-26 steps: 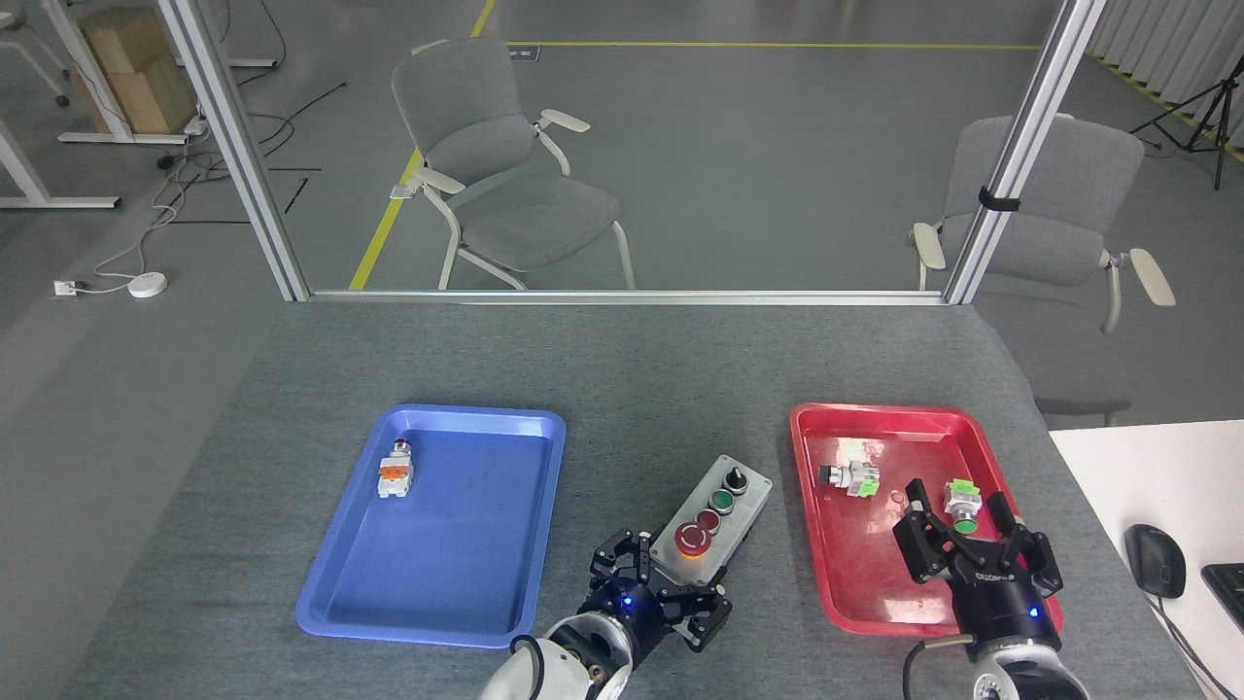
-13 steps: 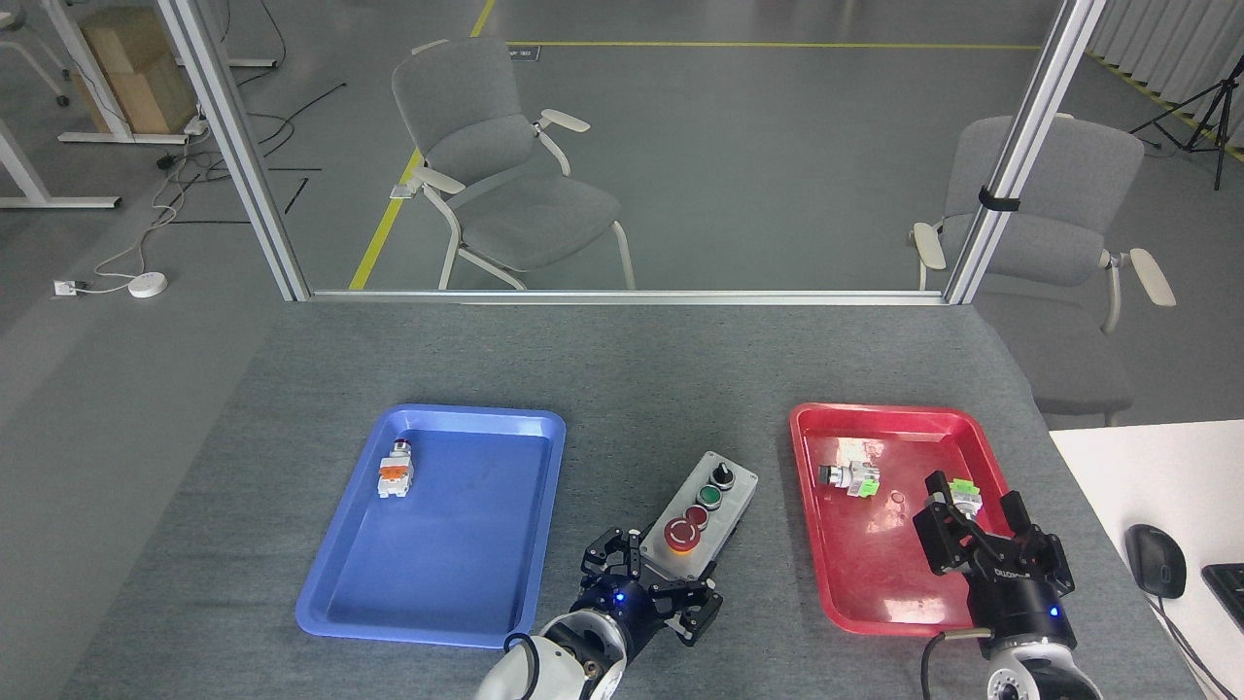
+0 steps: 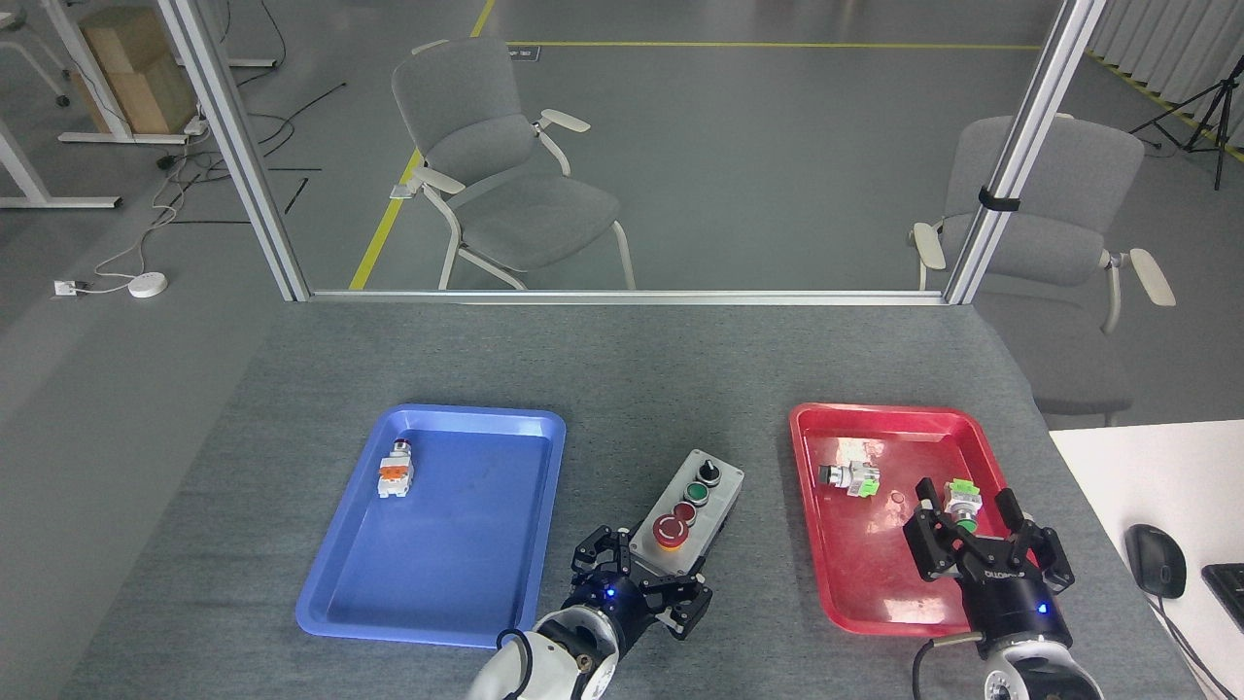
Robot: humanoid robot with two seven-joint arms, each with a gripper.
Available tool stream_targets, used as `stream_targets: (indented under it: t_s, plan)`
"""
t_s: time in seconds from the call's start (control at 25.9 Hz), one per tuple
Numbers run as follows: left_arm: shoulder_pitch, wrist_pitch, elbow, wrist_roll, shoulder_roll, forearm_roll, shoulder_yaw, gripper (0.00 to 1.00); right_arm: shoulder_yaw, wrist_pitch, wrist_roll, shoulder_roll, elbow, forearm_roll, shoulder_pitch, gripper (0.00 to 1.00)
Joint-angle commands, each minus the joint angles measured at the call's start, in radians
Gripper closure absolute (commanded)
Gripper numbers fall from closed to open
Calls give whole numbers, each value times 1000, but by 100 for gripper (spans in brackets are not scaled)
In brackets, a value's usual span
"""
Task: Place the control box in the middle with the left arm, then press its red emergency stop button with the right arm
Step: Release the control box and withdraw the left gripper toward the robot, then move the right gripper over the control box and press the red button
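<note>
Head view: control box (image 3: 688, 509) on counter (image 3: 622, 369) between blue tray (image 3: 442, 525) and red tray (image 3: 899, 520), lying diagonal. Left gripper (image 3: 637, 588) jaws clamped on box's near end. Right gripper (image 3: 977, 535) jaws spread wide over red tray.

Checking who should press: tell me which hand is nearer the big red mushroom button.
Left. The left hand sits at the control box's near end, just below the mushroom button. The right hand hangs over the red tray, well off to the button's right.
</note>
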Motion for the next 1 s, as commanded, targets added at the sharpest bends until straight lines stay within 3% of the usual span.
stream_targets:
  t_s: [0.0,0.08,0.19,0.27,0.42,0.46,0.5,0.62,0.81,0.97]
  plan:
    - [0,28,0,6,1,-2,14,26,3,0,-5,1,10,8,-1,40]
    - [0,60,-1,14,1,-3,14,6,4,-2,-5,1,10,10,-1,43]
    - [5,65,-1,15,3,-3,13,4,6,-2,-6,1,10,10,-1,51]
    - [9,63,-6,17,5,-3,13,4,4,-8,-8,1,11,10,-1,64]
    - [28,57,-37,15,14,-3,13,2,4,-11,-8,2,10,10,-1,66]
    - [49,54,-70,15,28,-3,14,2,4,-11,-8,2,10,10,-2,71]
    - [78,51,-113,15,60,-3,14,2,6,-11,-8,1,10,10,-2,81]
    - [166,33,-291,15,193,0,16,2,9,-13,-3,2,13,8,-7,100]
    - [328,7,-534,17,330,10,79,2,101,0,-8,2,63,-13,-93,100]
    - [414,-73,-666,17,357,13,218,2,210,1,-6,13,152,-58,-209,100]
